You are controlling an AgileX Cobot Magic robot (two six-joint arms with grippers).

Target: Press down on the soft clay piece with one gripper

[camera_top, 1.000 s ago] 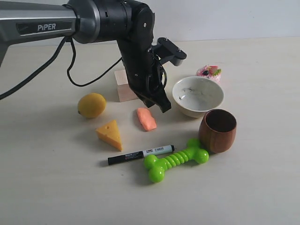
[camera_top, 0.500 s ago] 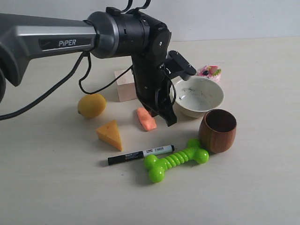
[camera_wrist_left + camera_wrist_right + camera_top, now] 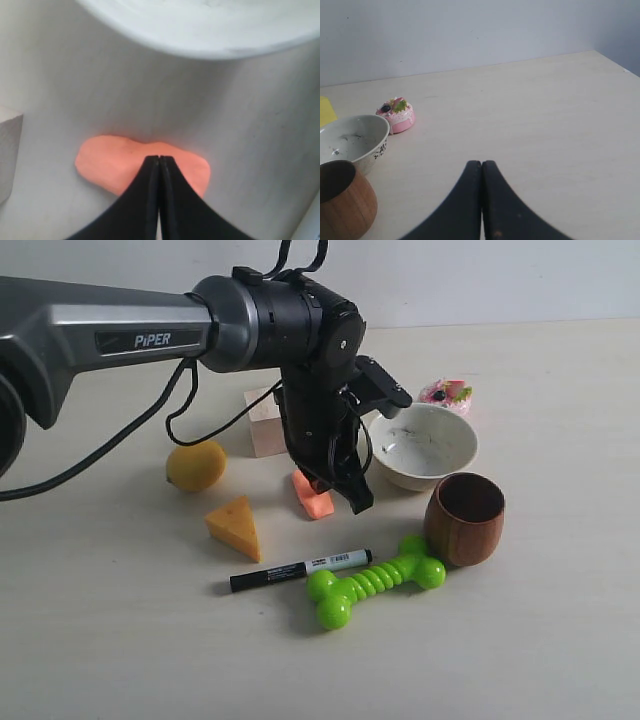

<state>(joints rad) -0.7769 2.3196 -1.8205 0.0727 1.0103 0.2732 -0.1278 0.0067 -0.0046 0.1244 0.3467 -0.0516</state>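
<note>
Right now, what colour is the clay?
The clay is salmon-orange, clearest in the left wrist view.

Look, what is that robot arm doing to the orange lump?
The left gripper is shut, and its tips point down onto the clay, which lies beside the bowl. It looks to be pressing the clay or just about to. I cannot tell if the clay is squashed yet. The right gripper is shut too, off to the side, and holds nothing.

R hand (image 3: 481,164) closed; bowl (image 3: 351,136), wooden cup (image 3: 344,202), pink cake (image 3: 397,115) nr.
</note>
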